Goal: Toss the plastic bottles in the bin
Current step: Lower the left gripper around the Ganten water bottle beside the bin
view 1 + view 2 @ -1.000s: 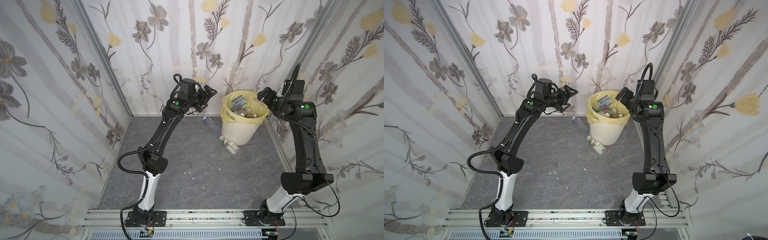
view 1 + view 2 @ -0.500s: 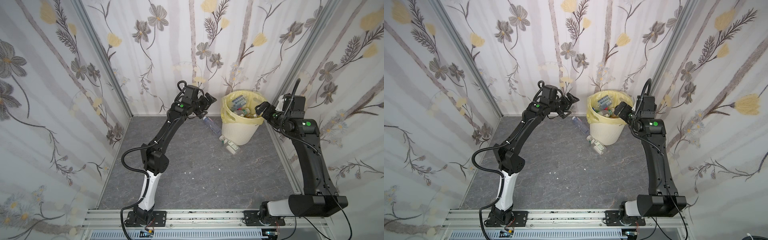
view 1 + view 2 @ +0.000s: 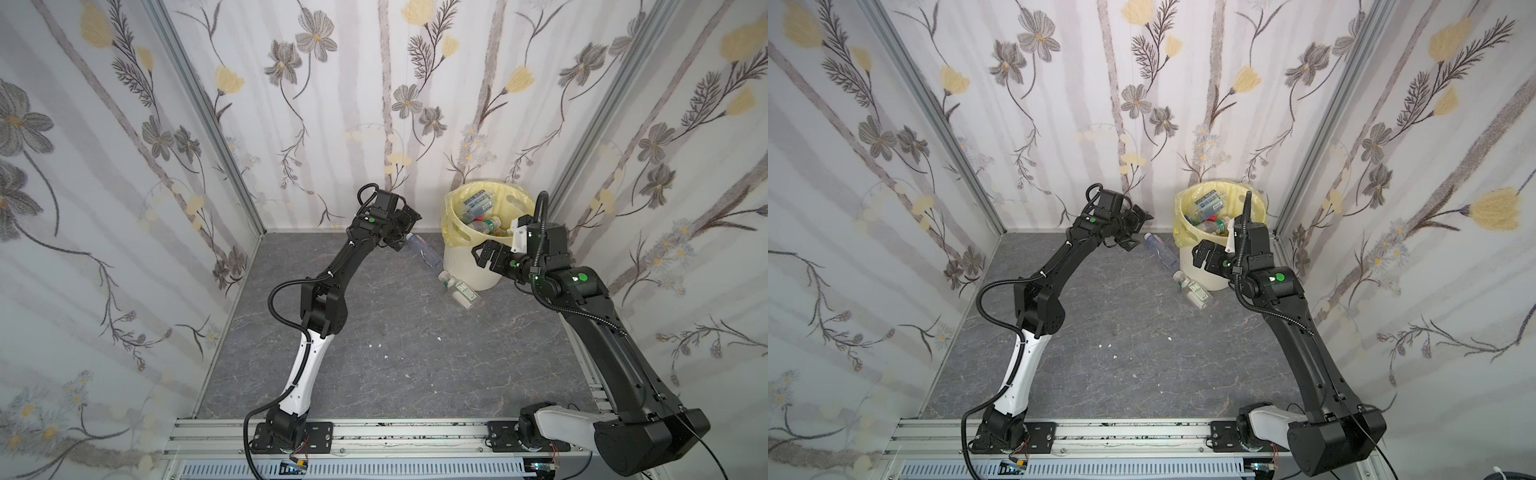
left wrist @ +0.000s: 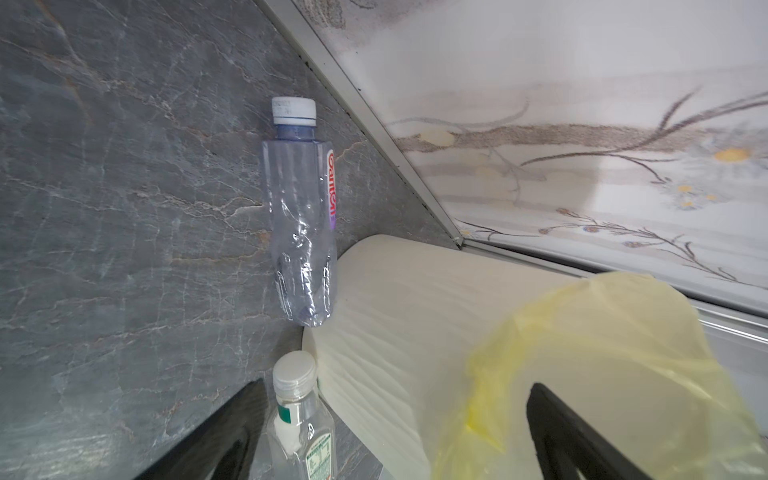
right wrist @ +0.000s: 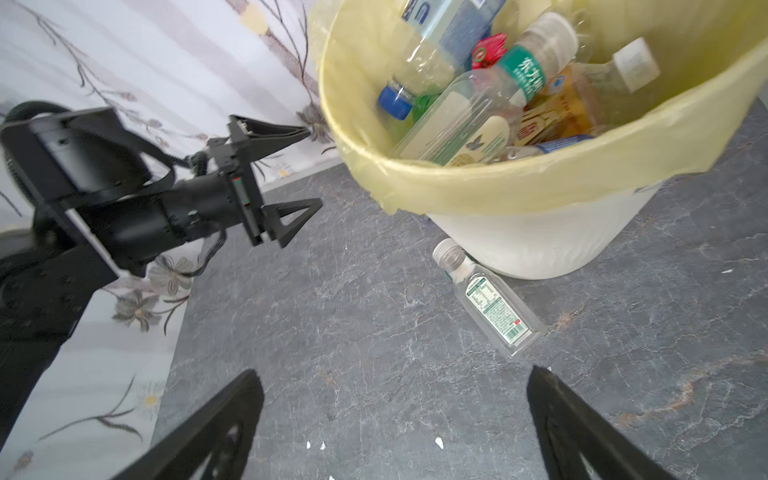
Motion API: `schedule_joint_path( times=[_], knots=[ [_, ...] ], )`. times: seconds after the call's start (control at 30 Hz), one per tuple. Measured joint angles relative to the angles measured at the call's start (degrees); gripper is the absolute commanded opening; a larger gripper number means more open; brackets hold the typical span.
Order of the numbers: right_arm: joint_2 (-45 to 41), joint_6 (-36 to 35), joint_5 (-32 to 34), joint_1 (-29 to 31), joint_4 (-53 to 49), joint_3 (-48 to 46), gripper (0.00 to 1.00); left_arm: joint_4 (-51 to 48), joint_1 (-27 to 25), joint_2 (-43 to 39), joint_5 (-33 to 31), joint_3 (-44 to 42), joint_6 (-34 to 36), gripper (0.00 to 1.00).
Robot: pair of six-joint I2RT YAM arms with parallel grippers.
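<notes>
Crushed bottle [image 4: 301,216] lies beside — seemingly touching — the bin [image 4: 415,324].

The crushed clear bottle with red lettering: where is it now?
In both top views the bottle lies on the grey floor near the back wall, between the left end effector and the bin, cap pointing away from the bin.

Flowered walls [image 3: 374,104] enclose a grey marbled floor [image 3: 395,374].

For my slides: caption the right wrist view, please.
Open right gripper faces a clear bottle lying beside the bottle-filled bin.
</notes>
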Motion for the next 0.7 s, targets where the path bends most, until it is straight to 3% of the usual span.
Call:
schedule_joint_path(
  times=[0.23, 0.7],
  knots=[
    [2.62, -1.99, 2.71, 3.85, 0.0, 0.26, 1.0, 1.36, 0.24, 8.94, 0.15, 6.23, -0.24, 1.0],
    [4.85, -0.85, 3.06, 4.74, 0.42, 0.92, 1.0, 17.09, -0.24, 20.13, 2.05, 6.69, 0.0, 0.97]
  ],
)
